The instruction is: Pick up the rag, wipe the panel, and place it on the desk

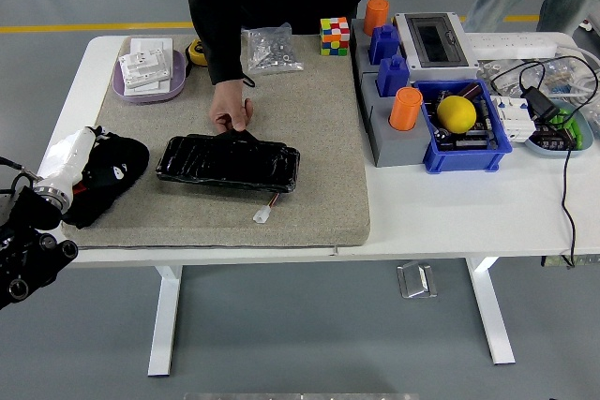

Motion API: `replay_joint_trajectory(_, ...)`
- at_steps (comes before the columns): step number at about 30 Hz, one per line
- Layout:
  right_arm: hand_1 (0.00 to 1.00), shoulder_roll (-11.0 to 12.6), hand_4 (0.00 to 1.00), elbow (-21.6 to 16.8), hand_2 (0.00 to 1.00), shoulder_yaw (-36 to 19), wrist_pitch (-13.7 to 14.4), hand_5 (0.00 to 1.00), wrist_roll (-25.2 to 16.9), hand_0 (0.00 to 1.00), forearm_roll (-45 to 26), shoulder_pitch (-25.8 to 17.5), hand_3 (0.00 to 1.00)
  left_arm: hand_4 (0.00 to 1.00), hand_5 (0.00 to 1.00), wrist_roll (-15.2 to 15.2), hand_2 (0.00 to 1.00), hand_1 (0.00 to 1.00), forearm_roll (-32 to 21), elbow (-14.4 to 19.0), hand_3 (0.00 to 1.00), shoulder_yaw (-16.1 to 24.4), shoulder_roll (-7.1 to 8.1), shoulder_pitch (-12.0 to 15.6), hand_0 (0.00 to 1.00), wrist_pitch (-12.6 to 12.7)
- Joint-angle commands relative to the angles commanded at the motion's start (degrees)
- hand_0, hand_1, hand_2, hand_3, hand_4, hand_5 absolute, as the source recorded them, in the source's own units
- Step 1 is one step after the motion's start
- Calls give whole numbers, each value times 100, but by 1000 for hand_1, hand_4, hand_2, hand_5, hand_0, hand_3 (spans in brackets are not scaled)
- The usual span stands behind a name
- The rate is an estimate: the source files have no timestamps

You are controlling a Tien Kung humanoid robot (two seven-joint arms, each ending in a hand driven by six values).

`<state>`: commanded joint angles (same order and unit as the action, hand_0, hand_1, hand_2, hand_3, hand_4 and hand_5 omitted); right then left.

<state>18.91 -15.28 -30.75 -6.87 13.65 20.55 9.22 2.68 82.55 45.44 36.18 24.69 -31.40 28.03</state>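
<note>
The rag (111, 175), a dark bundle with a small pale mark on it, is seen lying at the left edge of the grey mat (319, 138), just left of the black panel (228, 162) and not quite touching it. The left hand (70, 168) is laid right against the rag's left side, white wrist section showing, but whether the fingers are clenched on the cloth or just resting on it can't be told from this angle, since they're buried in the dark fabric. The panel is being steadied at its far edge by a person's hand (231, 110) from across the table (450, 213), so the wipe is probably best kept to the near and middle surface, with strokes run along the length and kept clear of that hand. A firm bunch of cloth should be gathered before anything is lifted, otherwise a loose corner would likely be dragged across the mat; the little white connector (262, 215) on its wires by the panel's near right corner is worth being avoided too. The right hand isn't shown at all. As for writing: nothing readable anywhere, the cards in the purple tray (150, 72) are too small to be made out, and no brand is visible on the grey box (431, 41).
</note>
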Motion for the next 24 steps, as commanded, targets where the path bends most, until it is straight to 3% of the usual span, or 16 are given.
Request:
replay_joint_trajectory(2,643,-1,998,1,714,-3,3,548,-3,780,1,9,660,903,326,65,753,639,30,-4,790,4,25,-8,501,-86)
replay_joint_trajectory(3,643,-1,998,1,714,-10,6,545,-6,780,3,12,658,998,540,92,788,701,47,-4,824,12,33,-8,538,-124)
replay_joint_trajectory(8,643,-3,998,11,714,-14,10,545,-13,780,2,15,658,998,540,88,788,701,-40,31,824,39,63,-14,538,-207)
replay_joint_trajectory(9,641,-8,998,11,713,-22,10,543,-14,780,6,16,656,998,649,73,802,713,-58,30,833,41,69,-17,553,-221)
replay_joint_trajectory(14,641,-14,998,13,713,-41,18,543,-18,780,9,22,656,998,649,52,802,713,-136,47,833,80,91,-6,553,-319)
replay_joint_trajectory(15,639,-14,998,15,714,-41,18,544,-17,779,9,23,654,998,760,61,808,721,-137,51,843,86,93,-9,559,-319)
replay_joint_trajectory(24,640,-23,998,28,714,-68,18,542,-15,779,7,24,654,998,789,44,814,727,-117,154,848,221,199,-15,561,-351)
